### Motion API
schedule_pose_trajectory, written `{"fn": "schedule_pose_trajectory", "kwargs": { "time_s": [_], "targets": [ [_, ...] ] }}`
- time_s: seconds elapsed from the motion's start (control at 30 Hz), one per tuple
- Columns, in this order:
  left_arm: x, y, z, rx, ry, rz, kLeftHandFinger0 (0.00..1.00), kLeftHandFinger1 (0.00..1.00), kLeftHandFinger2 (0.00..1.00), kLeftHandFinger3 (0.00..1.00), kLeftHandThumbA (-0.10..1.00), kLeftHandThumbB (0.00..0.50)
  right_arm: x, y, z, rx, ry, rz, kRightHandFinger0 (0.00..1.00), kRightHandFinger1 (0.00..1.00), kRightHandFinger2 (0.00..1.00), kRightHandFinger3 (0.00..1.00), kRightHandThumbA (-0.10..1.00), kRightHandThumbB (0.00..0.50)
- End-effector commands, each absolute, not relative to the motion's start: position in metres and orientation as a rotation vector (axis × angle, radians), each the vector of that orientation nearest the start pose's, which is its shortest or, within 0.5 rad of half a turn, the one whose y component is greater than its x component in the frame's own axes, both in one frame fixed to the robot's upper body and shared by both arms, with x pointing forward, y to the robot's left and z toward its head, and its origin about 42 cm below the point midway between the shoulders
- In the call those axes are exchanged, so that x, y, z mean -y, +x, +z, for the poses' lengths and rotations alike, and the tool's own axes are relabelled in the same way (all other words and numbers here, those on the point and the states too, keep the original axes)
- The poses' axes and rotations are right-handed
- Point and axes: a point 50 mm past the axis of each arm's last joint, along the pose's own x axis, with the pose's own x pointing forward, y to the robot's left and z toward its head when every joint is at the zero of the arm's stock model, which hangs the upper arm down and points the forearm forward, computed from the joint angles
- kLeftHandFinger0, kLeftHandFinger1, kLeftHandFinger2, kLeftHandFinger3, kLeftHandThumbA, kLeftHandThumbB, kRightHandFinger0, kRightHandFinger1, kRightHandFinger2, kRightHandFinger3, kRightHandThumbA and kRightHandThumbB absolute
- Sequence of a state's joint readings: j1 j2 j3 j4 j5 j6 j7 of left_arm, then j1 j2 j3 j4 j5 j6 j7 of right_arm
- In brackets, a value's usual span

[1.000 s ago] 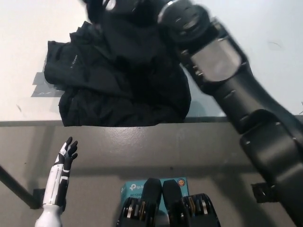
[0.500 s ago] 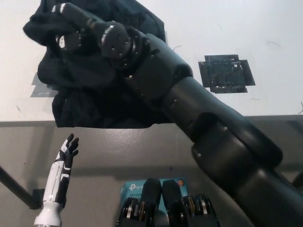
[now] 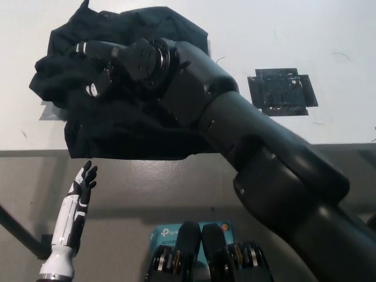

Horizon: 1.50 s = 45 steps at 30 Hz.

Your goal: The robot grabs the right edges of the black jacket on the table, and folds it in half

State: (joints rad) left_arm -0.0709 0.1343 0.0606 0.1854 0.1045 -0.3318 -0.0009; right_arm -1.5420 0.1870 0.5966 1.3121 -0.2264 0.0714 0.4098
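The black jacket [image 3: 126, 111] lies bunched in soft, matte folds on the left part of the white tabletop [image 3: 282, 35], its front hem drooping over the near edge, so crumpled that its long axis cannot be told. The right robot hand [image 3: 103, 61], black and glossy, rests on the heap's left side; whether it pinches cloth cannot be told. The left robot hand [image 3: 84, 182], white, hangs at lower left below the tabletop, fingers spread and holding nothing; a square of dark tape [image 3: 282, 90] sticks flat to the right.

Jacket at the worktop's left front
The jacket [image 3: 117, 117] lies on the worktop [image 3: 294, 35], its near hem at the front edge; a tape patch [image 3: 282, 88] sits well to its right.
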Motion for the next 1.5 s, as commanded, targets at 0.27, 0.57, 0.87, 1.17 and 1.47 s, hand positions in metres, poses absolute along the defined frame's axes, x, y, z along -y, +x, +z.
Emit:
{"fn": "schedule_pose_trajectory", "kwargs": {
  "time_s": [0.27, 0.57, 0.87, 1.17, 1.47],
  "targets": [
    [-0.264, 0.313, 0.102, 0.273, 0.268, -0.011, 1.0, 1.0, 1.0, 1.0, 1.0, 0.5, -0.104, 0.484, 0.575, 0.181, -1.396, 0.957, 1.0, 1.0, 1.0, 1.0, 1.0, 0.472],
    [-0.261, 0.319, 0.105, 0.292, 0.262, 0.001, 1.0, 1.0, 1.0, 1.0, 1.0, 0.5, -0.069, 0.444, 0.671, 0.453, -1.136, 0.996, 1.0, 1.0, 1.0, 1.0, 1.0, 0.394],
    [-0.265, 0.322, 0.11, 0.29, 0.247, 0.03, 1.0, 1.0, 1.0, 1.0, 1.0, 0.5, 0.094, 0.389, 0.701, 0.771, -1.022, 0.728, 1.0, 1.0, 1.0, 1.0, 1.0, 0.462],
    [-0.268, 0.341, 0.116, 0.302, 0.211, 0.035, 1.0, 1.0, 1.0, 1.0, 1.0, 0.5, 0.246, 0.336, 0.602, 0.916, -0.797, 0.63, 1.0, 1.0, 1.0, 1.0, 1.0, 0.415],
    [-0.276, 0.35, 0.121, 0.304, 0.163, 0.008, 1.0, 1.0, 1.0, 1.0, 1.0, 0.5, 0.319, 0.285, 0.479, 0.786, -0.629, 0.522, 1.0, 1.0, 1.0, 1.0, 1.0, 0.44]
  ]
}}
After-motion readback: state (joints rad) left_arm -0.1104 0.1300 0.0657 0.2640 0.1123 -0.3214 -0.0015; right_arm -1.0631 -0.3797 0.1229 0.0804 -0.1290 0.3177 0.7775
